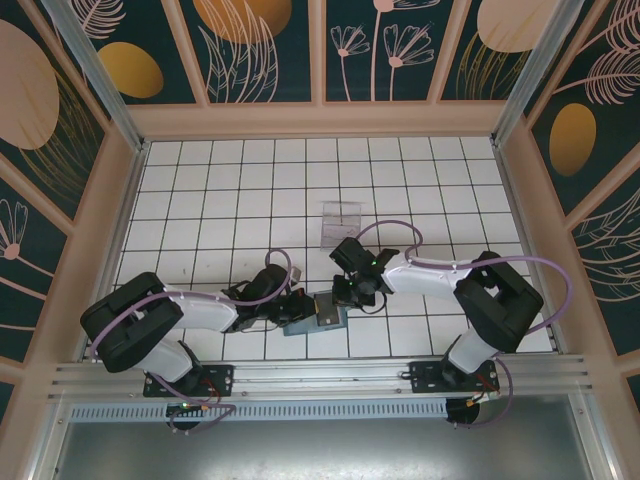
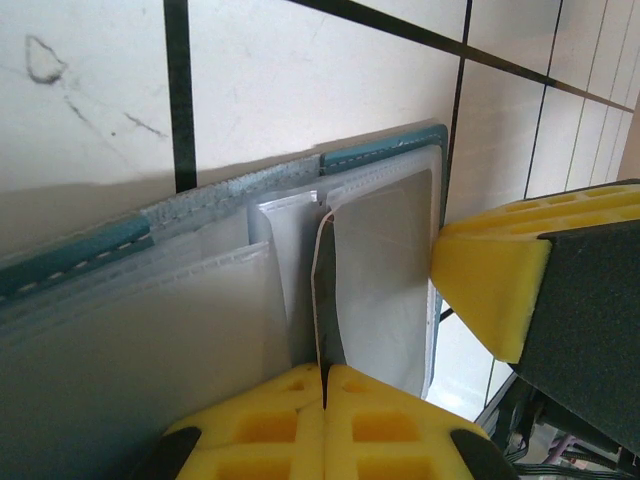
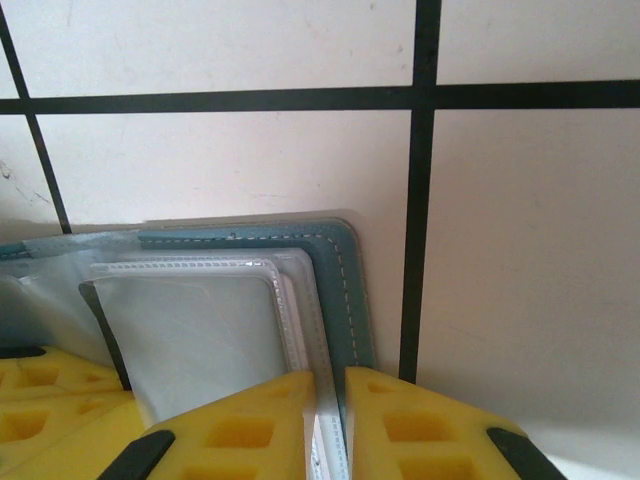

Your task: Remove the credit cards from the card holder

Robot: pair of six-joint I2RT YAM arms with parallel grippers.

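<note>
The table point(image 1: 230, 180) is white tile with dark grout, boxed in by leaf-patterned walls point(image 1: 260, 40).

At the near middle lies the holder point(image 1: 305, 325), open, with both arms meeting over it. The left gripper point(image 2: 325, 372) is clenched on a thin leaf point(image 2: 322, 300) that stands up from the holder; whether it is a card or a clear sleeve I cannot tell. The right gripper point(image 3: 330, 385) is clamped on the holder's right edge, with the teal cover and the sleeves point(image 3: 190, 330) between its pads. Farther out, well apart, stands a clear tray point(image 1: 340, 222).

Risks, as I judge them:
- If the leaf is a sleeve, a pull would drag or tear the holder and free no card.
- The right grip takes only one edge, so the holder could pivot or slip out when the left arm pulls.
- The leaf is thin and held by its edge alone, so it may slide from the pads.
- The two grippers sit just beside each other and could knock together.

Count: two arms, two grippers, one holder, one tray. There are several sleeves, number unclear. No card can be counted for sure.
</note>
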